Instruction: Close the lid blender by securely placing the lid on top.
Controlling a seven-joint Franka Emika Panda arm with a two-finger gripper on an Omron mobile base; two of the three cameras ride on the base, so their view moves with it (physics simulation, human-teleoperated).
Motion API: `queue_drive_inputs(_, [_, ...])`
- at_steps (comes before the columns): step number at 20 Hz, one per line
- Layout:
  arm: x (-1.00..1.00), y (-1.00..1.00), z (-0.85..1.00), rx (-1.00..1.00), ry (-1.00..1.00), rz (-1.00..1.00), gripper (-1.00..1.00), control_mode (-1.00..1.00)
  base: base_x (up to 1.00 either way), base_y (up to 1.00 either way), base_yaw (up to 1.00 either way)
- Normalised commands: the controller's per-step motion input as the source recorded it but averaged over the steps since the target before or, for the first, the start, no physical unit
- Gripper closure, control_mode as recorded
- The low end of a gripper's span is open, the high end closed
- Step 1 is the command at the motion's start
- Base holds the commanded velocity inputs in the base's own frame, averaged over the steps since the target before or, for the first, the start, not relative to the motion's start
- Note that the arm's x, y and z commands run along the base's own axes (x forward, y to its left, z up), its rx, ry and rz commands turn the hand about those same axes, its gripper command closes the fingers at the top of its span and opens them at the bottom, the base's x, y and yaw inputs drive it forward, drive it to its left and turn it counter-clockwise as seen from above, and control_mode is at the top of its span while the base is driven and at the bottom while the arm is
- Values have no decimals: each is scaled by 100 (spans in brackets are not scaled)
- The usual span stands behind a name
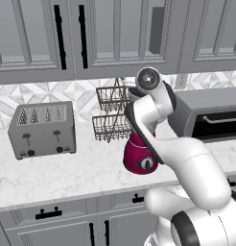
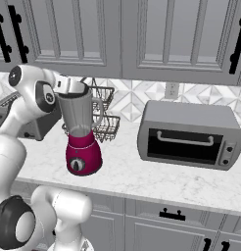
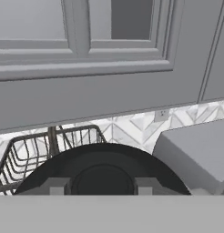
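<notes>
The blender (image 2: pixel 82 135) stands on the marble bench (image 2: pixel 156 181), near its front edge, with the magenta base and dark dial facing forward and the clear jar upright, handle to the right in the right base view. In the left base view the arm covers the jar; only the magenta base (image 1: pixel 139 156) is exposed.

The hand (image 3: pixel 101 187) is at the jar's rim, at the end of the arm reaching in from the left of the right base view. In the hand view the black round lid (image 3: pixel 102 170) lies directly against the two finger tips, which sit on either side of its raised centre. Whether the fingers are pinching the lid or merely resting at it cannot be determined. Whether the lid is seated on the jar rim cannot be determined.

Surrounding items:
- Two-tier wire basket (image 2: pixel 105 112): directly behind the blender, against the tiled wall.
- Grey four-slot toaster (image 1: pixel 42 129): well to the left on the bench.
- Grey toaster oven (image 2: pixel 188 133): to the right of the blender, apart from it.
- Wall outlet (image 2: pixel 171 90): above the oven.
- Upper cabinets (image 2: pixel 117 34): close overhead of the hand.

No legible writing or brand marks are visible.
</notes>
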Motion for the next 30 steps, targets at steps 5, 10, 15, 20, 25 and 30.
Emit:
queue_drive_inputs(5, [-13,-4,-35,-15,0,0,100,-100,0,0,0])
queue_drive_inputs(10, [-6,-20,-23,-7,0,0,100,-100,0,0,0])
queue_drive_inputs(15, [0,-40,-18,0,0,0,100,-100,0,0,0])
queue_drive_inputs(20, [0,-32,-21,0,0,0,100,-100,0,0,0])
queue_drive_inputs(25, [0,-2,-21,0,0,0,100,-100,0,0,0])
queue_drive_inputs(30, [0,0,-33,0,-2,0,100,-100,0,0,0])
